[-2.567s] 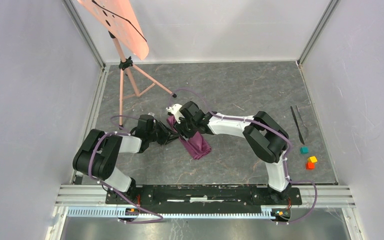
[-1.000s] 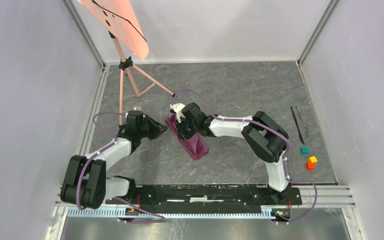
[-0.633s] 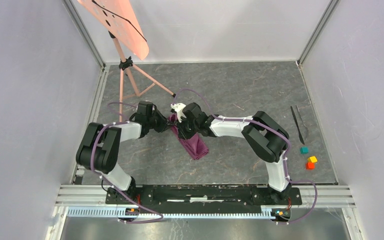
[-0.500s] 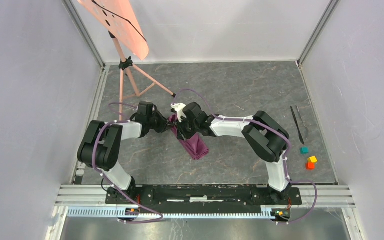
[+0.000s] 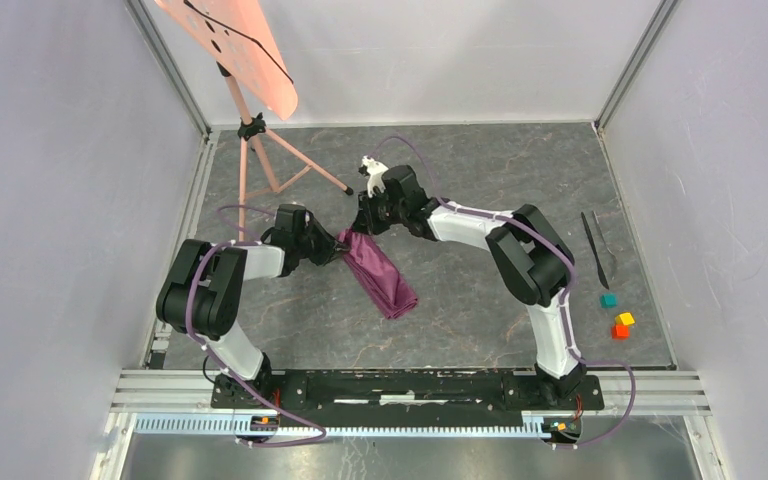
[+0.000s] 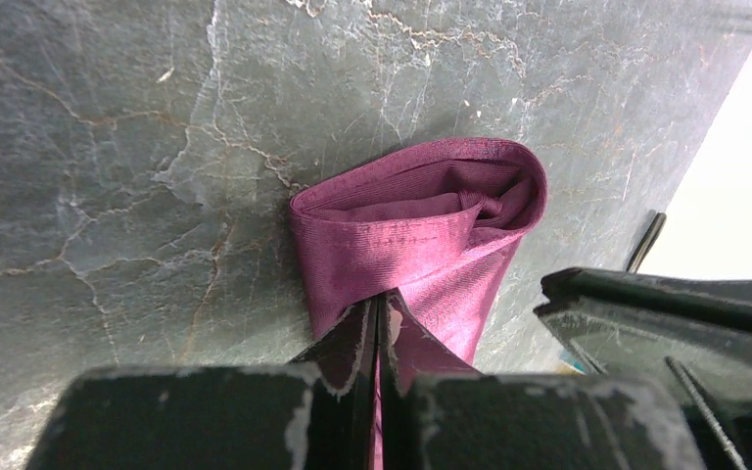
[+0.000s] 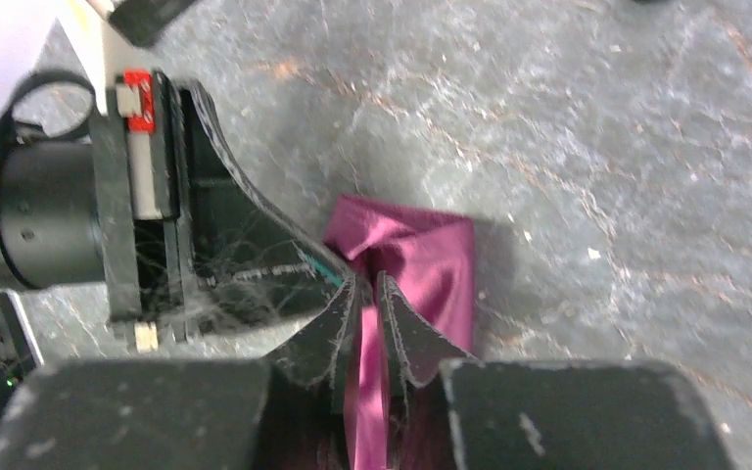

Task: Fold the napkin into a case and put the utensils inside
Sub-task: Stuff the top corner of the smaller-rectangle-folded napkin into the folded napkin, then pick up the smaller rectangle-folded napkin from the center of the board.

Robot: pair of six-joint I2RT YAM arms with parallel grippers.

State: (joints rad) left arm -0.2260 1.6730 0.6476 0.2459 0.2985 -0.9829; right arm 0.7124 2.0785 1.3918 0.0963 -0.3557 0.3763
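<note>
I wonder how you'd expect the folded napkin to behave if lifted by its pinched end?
Probably floppy: the napkin is soft cloth, its layers curling open at one end. Lifted from where the left fingers pinch it, the fold may well sag and unroll. It looks light, so it likely drags across the table rather than resisting.

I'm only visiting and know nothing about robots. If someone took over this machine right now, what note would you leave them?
Left end effector: shut on the far-left end of the napkin.
Right end effector: nearly closed at that same end; whether it grips cloth is unclear.
The napkin lies folded into a narrow strip in the middle of the table. Utensils: at its right edge, untouched.
Done: most of the folding.
Left: finish folding, then slip both utensils inside.
</note>
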